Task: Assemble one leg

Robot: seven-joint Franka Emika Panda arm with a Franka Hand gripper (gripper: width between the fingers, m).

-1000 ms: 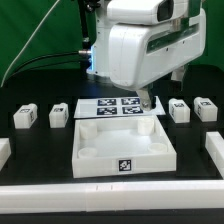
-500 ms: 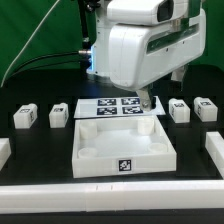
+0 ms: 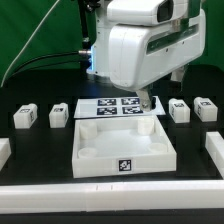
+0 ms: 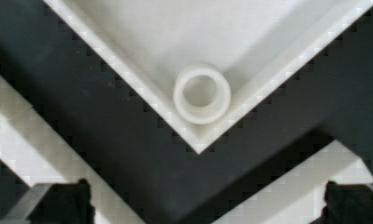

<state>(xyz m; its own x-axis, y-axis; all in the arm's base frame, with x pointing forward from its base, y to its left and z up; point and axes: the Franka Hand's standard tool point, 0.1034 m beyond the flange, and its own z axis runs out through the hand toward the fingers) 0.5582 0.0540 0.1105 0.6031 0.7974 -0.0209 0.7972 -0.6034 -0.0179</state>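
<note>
Four legs counted in the exterior view, all loose on the worktop (image 3: 40, 138) and none mounted. Taking the square panel (image 3: 120, 138) as reference: outer left leg (image 3: 24, 116) and inner left leg (image 3: 60, 114) sit off its side on the exterior view's left. Inner right leg (image 3: 180, 110) and outer right leg (image 3: 205, 108) sit off the opposite side. Each stands apart from its neighbour, tag face toward the camera, probably so each can be tracked and gripped singly.

One panel, rim up, tag on its near wall. One marker board (image 3: 118, 106) lies flat just behind the panel. Three long bars: front bar (image 3: 110, 190) before the panel, left bar (image 3: 4, 152) and right bar (image 3: 215, 148) flanking it, both cut by the frame.

The tool (image 3: 147, 102) hangs high by the panel's near corner on the exterior view's right, beside the front and right bars. It does not touch the rim.

Wrist view: one panel corner fills the frame, with one round corner hole (image 4: 202, 95) set just inside the rim. The tool's tips show well apart, spread, with nothing held between them. No leg appears in this view.

Judgement: the tool stands near the corner hole, which looks like the socket a leg must enter, yet it carries nothing. The leg step is not yet begun. The inner right leg lies nearest to that corner and seems the likely pick.
</note>
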